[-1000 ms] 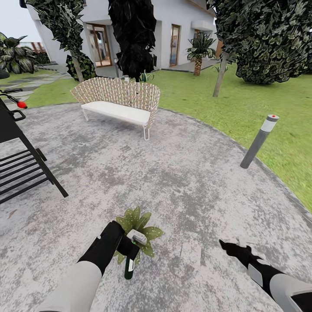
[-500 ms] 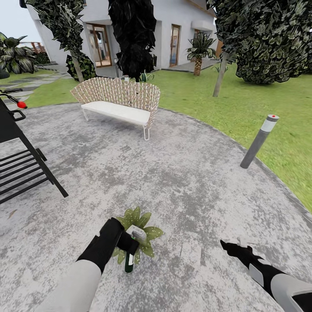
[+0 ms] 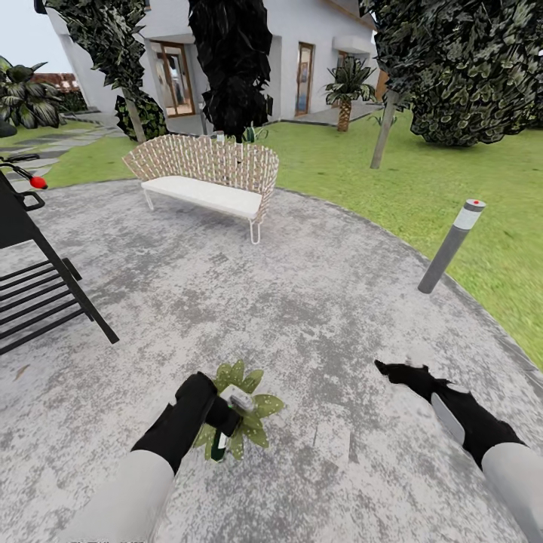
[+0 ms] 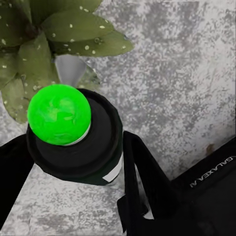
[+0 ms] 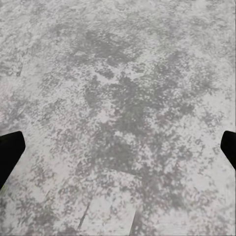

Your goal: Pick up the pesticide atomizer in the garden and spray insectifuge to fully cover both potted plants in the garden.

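In the head view my left gripper [image 3: 225, 415] is shut on the pesticide atomizer [image 3: 219, 446], a dark-green bottle with a white spray head, held tilted right over a potted plant [image 3: 260, 407]. The left wrist view shows the same atomizer [image 4: 83, 147] end-on between the black fingers [image 4: 140, 177], with a bright green ball on its end. Beyond it are the plant's leaves [image 4: 73, 29], dotted with pale specks of insectifuge, and a bit of grey pot. My right gripper [image 3: 386, 369] hovers open over bare paving to the right, its fingertips [image 5: 10, 150] far apart.
The mottled grey patio [image 3: 317, 302] spreads ahead. A wicker sofa [image 3: 204, 177] stands at its far side, a black slatted rack [image 3: 38, 294] at the left, a grey bollard lamp [image 3: 451, 245] at the right edge by the lawn [image 3: 422, 173].
My left gripper has lifted and tipped the atomizer further over the plant. My right arm has reached forward and slightly up.
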